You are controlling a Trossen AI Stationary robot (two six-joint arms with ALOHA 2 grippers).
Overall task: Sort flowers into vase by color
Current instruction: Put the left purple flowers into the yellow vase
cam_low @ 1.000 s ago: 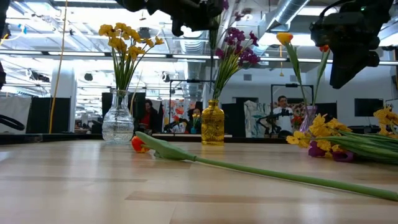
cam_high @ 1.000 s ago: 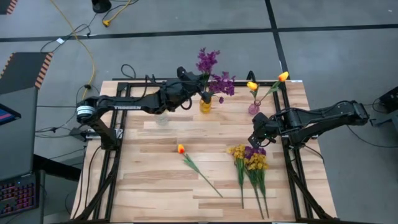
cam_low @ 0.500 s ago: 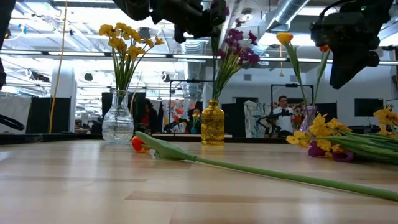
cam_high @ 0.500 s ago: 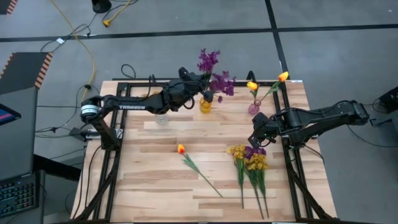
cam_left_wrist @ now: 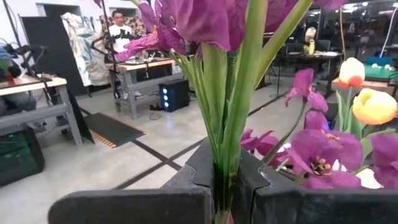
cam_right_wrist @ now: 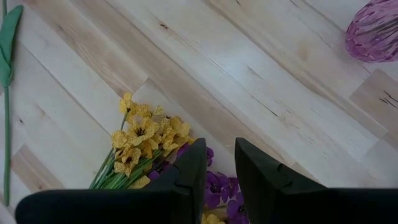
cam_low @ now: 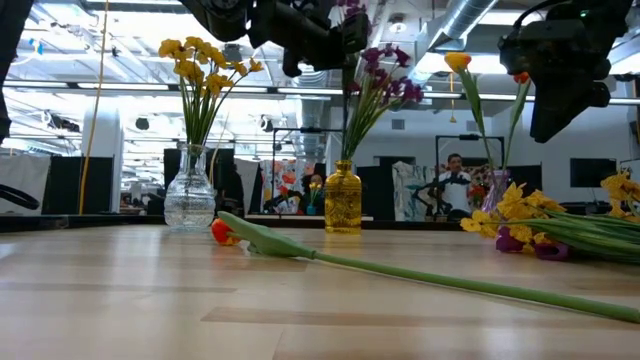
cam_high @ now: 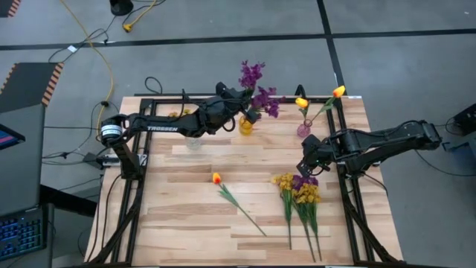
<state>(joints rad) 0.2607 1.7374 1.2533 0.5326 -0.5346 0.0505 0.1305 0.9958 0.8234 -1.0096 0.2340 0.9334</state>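
Gripping purple bunch (cam_high: 251, 74) stems above amber vase (cam_high: 245, 125): left fingers (cam_left_wrist: 186, 186); right fingers (cam_right_wrist: 186, 171) parted over table bunches (cam_high: 299, 187).

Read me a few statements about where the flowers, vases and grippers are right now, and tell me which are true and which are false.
1. The left gripper is shut on a purple flower stem above the yellow vase. True.
2. The right gripper holds a yellow bunch. False: it is open and empty, hovering over the mixed bunch lying on the table.
3. A single tulip lies flat on the table. True.
4. The clear vase holds purple flowers. False: it holds yellow blossoms.
5. Two tulips stand in the purple vase. True.
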